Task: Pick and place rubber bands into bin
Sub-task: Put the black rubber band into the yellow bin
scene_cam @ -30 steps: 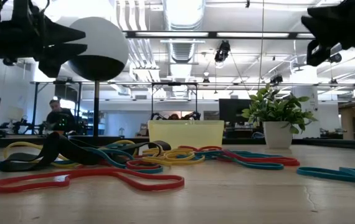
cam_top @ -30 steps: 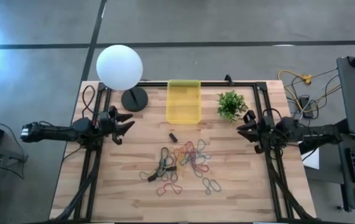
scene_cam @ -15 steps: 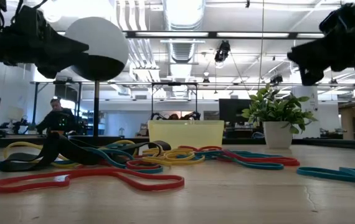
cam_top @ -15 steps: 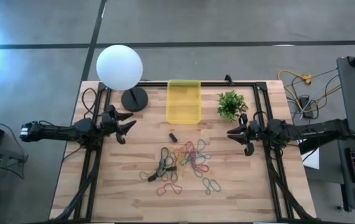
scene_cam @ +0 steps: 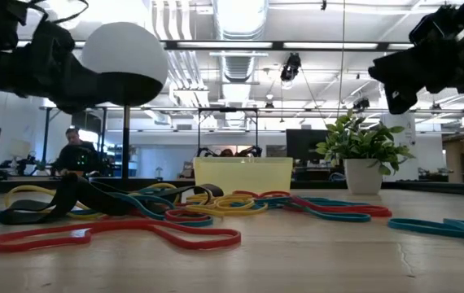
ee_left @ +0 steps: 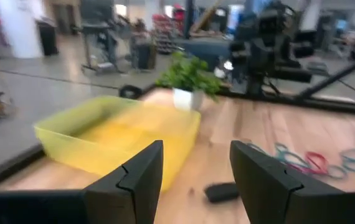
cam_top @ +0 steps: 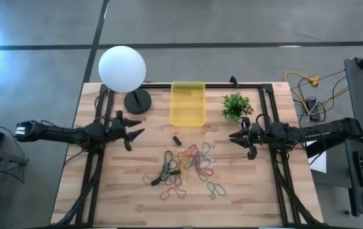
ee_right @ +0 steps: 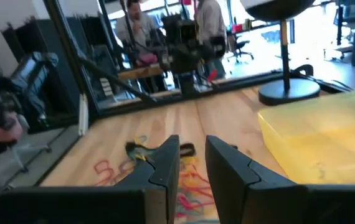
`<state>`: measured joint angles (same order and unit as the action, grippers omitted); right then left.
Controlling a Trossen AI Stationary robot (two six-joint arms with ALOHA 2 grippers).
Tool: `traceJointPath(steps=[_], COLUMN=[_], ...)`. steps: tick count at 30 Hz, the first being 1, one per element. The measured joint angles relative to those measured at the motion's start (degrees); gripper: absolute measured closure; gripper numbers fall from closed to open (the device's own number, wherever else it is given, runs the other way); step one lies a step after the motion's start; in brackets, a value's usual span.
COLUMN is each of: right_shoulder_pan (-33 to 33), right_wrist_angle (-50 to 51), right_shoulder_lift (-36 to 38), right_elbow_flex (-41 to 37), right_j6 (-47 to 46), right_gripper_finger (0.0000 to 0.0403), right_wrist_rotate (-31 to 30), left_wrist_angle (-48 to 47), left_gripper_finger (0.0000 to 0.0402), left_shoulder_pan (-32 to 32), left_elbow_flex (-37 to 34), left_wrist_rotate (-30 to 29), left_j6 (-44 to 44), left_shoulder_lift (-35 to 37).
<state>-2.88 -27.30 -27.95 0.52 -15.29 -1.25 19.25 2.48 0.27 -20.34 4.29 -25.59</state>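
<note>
High view: the rubber bands (cam_top: 186, 166) are lying in a loose, tangled heap of red, green, yellow and dark loops on the wooden worktop (cam_top: 245, 197), nearer the front edge than the bin (cam_top: 188, 104). That bin, a translucent yellow tray, is sitting at the rear of the worktop, between the white globe lamp (cam_top: 122, 69) on its dark base and the small green plant (cam_top: 235, 107). A small dark object (cam_top: 177, 139) is lying between the bin and the heap, touching neither.

The left end effector (cam_top: 132, 133) is hovering above the worktop's left side, just in front of the lamp base, its fingers spread apart and gripping nothing. The right end effector (cam_top: 239, 138) is hovering above the right side, just in front of the plant, its fingers standing a narrow gap apart with nothing between them. Both are pointing inward and are well apart from the heap.

Low view: the bands are spreading across the foreground, with the bin and the plant standing behind them and a seated person (scene_cam: 75, 151) showing in the room beyond.

Left wrist view: the bin is appearing beyond the two spread fingers (ee_left: 141, 179).
</note>
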Motion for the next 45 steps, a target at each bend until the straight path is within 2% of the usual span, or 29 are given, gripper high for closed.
traceJointPath(steps=[5,8,11,16,23,29,33,41,45], right_shoulder_pan=[0.0,0.0,0.0,0.0,0.0,0.0,0.0,0.0,0.0], right_wrist_angle=[-0.3,-0.3,-0.4,-1.6,-1.7,-1.6,-1.6,-1.5,-1.5], right_shoulder_lift=[-3.1,-5.2,-6.9,-7.9,-7.3,-7.3,-7.3,-7.3,-7.3], right_elbow_flex=[0.0,0.0,0.0,0.0,0.0,0.0,0.0,0.0,0.0], right_j6=[0.1,0.5,2.6,8.9,16.1,20.7,23.1,24.8,25.0], right_gripper_finger=[0.0335,0.0335,0.0335,0.0335,0.0335,0.0335,0.0335,0.0335,0.0335], right_wrist_rotate=[0.3,0.4,0.5,1.8,2.3,4.3,4.3,4.8,4.8], left_wrist_angle=[4.2,7.9,10.9,16.6,13.4,10.7,9.0,-3.3,-9.8], left_gripper_finger=[0.0230,0.0230,0.0230,0.0230,0.0230,0.0230,0.0230,0.0230,0.0231], left_shoulder_pan=[0.0,0.1,0.1,0.2,0.3,2.0,3.4,5.8,6.1], left_elbow_flex=[0.0,0.1,1.8,9.8,24.3,33.4,37.3,41.0,43.3], left_wrist_rotate=[0.9,8.3,15.4,15.8,11.1,1.0,-2.4,-10.4,-11.6], left_j6=[7.3,7.0,2.2,-7.6,-22.2,-27.6,-27.8,-27.6,-27.7], left_shoulder_lift=[-10.3,-17.2,-24.8,-38.5,-57.3,-68.3,-70.9,-71.2,-70.9])
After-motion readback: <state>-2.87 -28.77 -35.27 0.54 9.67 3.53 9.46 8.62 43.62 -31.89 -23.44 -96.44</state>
